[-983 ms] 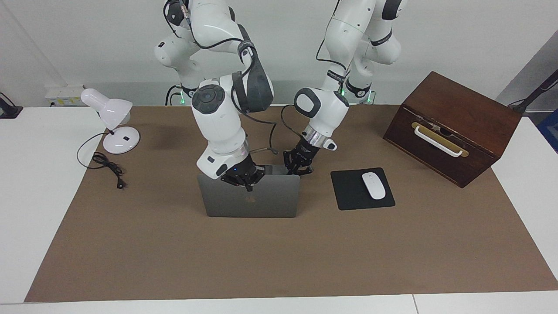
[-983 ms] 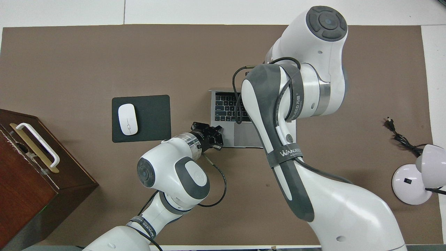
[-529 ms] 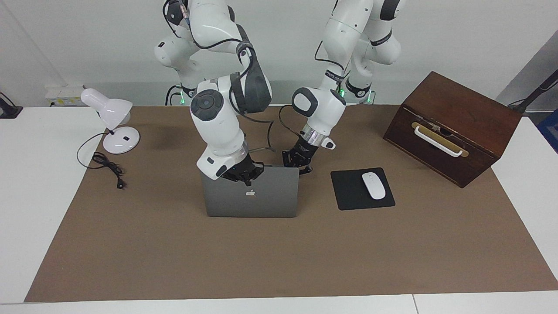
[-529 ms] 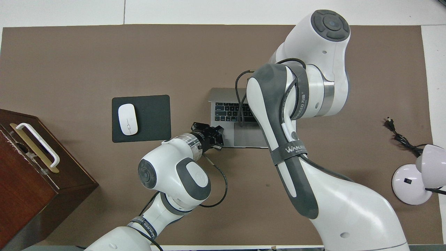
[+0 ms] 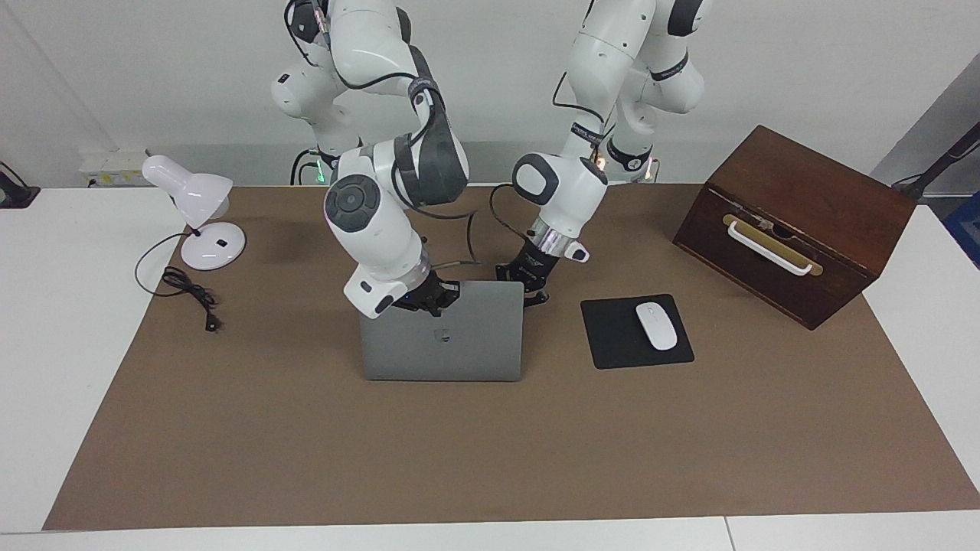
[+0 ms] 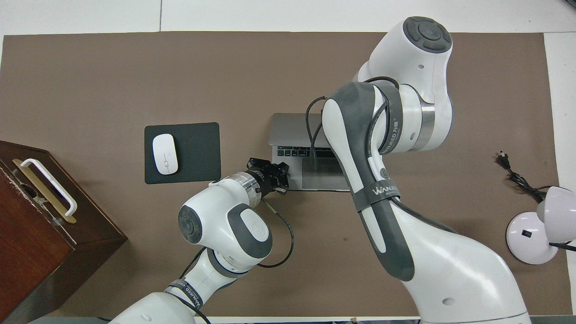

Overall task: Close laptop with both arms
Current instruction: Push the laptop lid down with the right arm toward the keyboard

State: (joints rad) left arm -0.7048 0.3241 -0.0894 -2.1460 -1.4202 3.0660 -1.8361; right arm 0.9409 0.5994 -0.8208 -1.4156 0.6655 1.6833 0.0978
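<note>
The silver-grey laptop stands partly open in the middle of the brown mat, its lid with the apple logo tilted toward the robots. In the overhead view the lid covers most of the keyboard; a strip of keys and the trackpad show. My right gripper is at the lid's top edge; in the overhead view its own arm hides it. My left gripper is low at the base's corner nearest the robots on the left arm's end, and it also shows in the overhead view.
A black mouse pad with a white mouse lies beside the laptop toward the left arm's end. A brown wooden box stands at that end. A white desk lamp with its cord is at the right arm's end.
The lid has swung further down toward the keyboard, hiding more keys. My right gripper has moved with its top edge toward the robots. My left gripper has stayed at the base corner.
</note>
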